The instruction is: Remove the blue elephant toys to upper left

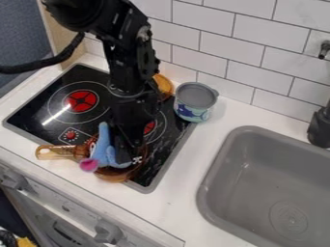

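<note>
One blue elephant toy point(102, 153) at tip of tool point(127, 157)

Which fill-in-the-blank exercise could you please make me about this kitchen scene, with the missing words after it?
1. The blue toy elephant has a ____ lower end.
2. The handle of the amber saucepan points to the picture's ____ side.
3. The pincer hangs over the ____, not over the sink.
4. Behind the patterned can, the wall is covered with white ____.

Missing words: pink; left; stove; tiles.
</note>
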`<state>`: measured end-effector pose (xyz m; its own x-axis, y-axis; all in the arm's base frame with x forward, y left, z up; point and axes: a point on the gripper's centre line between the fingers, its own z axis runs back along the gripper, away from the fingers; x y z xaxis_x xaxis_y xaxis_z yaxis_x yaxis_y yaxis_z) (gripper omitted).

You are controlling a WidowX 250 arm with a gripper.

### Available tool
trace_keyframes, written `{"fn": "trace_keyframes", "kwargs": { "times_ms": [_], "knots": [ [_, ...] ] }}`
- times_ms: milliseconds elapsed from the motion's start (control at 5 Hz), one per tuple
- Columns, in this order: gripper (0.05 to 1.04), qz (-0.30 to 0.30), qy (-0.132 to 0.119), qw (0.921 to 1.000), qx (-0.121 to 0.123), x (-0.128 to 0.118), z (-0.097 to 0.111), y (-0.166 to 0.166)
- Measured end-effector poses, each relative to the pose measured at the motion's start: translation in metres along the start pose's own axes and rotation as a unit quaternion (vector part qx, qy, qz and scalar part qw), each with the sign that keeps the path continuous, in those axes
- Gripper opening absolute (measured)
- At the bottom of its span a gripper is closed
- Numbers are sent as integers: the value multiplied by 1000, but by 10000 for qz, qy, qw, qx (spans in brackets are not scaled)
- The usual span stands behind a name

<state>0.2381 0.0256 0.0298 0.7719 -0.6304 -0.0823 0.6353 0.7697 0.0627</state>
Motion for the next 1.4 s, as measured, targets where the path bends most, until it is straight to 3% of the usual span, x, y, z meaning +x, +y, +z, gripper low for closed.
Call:
{"fn": "trace_keyframes", "kwargs": {
  "times_ms": [200, 400, 600, 800, 1000, 1200, 1400],
  "knots": [
    [157, 75, 74, 9999, -5, 0, -4, 3],
    [72, 59, 64, 10000, -46, 0, -3, 2],
    [61, 50, -11, 9996, -283, -4, 1, 7],
    [60, 280, -303, 9983, -411, -11, 30, 25],
    [60, 788, -338, 9955, -415, -20, 53, 51],
    [59, 1694, -489, 9836, -381, -27, 73, 85],
    [59, 2271, -423, 9725, -297, -18, 60, 112]
  ]
}}
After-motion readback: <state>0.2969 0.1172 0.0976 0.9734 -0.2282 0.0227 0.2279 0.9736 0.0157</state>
